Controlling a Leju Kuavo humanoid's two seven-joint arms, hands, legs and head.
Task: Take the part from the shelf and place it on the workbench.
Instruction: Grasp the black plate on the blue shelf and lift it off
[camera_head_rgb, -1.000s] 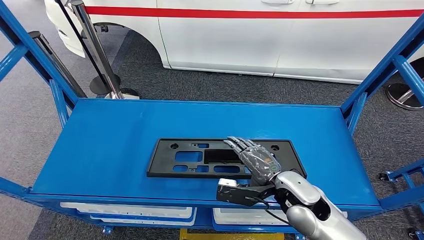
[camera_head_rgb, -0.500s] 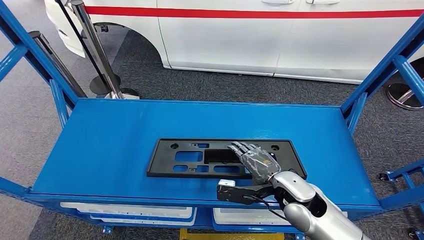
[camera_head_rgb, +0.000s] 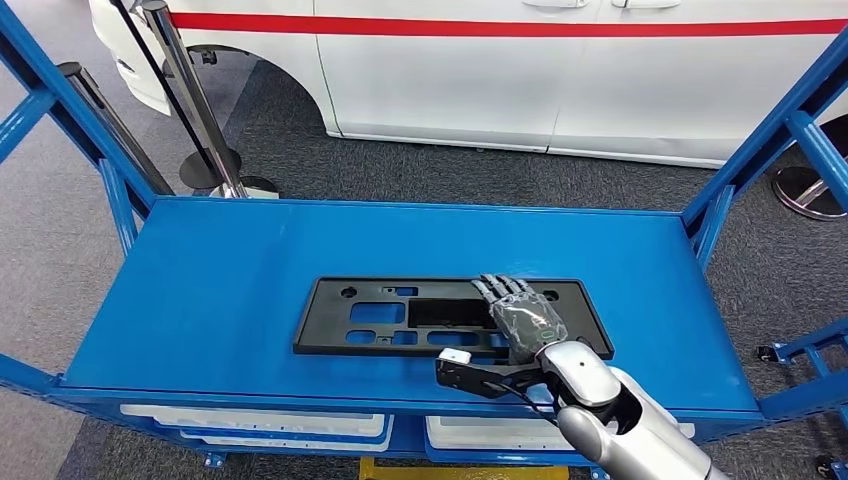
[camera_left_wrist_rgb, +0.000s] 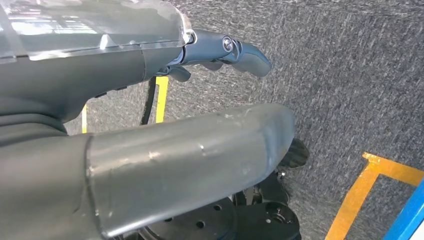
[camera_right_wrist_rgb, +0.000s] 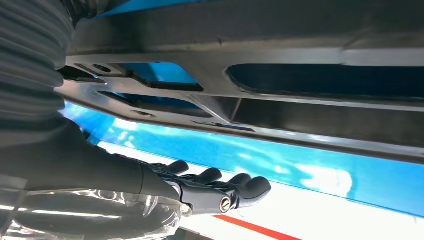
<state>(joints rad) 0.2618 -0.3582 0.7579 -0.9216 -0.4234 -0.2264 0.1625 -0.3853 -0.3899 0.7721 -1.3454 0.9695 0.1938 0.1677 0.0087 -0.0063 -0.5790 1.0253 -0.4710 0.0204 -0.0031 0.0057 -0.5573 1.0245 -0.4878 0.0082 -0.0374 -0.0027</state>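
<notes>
On the flat top of the blue painted metal shelf (camera_head_rgb: 220, 300), lying flat: a long black plastic part (camera_head_rgb: 400, 316), a rectangular plate with rounded cut-outs showing the blue through, small round holes near its corners and a raised rim. Sitting slightly toward the front and right of the shelf's middle, long side running across.

Over the part's right portion, reaching in from the lower right: the right hand (camera_head_rgb: 522, 312), its back wrapped in clear crinkled film, dark fingers (camera_head_rgb: 505, 287) stretched forward and held above the plate, not touching it. Not wrapping round it; the wrist camera on its black bracket sticking out sideways in front of the plate's near edge, above the blue surface. In the right wrist view, showing close up: the plate's matt grey-black ribs and openings (camera_right_wrist_rgb: 210, 95), the glossy blue top beneath, and the dark fingertips (camera_right_wrist_rgb: 240, 187) lined up side by side, extended and gripping nothing.

In the left wrist view, hanging over speckled grey carpet (camera_left_wrist_rgb: 350, 75) with yellow tape lines (camera_left_wrist_rgb: 375, 175): the left hand (camera_left_wrist_rgb: 190, 145), smooth grey thumb and dark fingers apart, holding nothing.

Beyond the shelf, standing on the carpet: a white car body (camera_head_rgb: 560, 70) with a red stripe, and polished steel barrier posts (camera_head_rgb: 190, 100) on round bases.
</notes>
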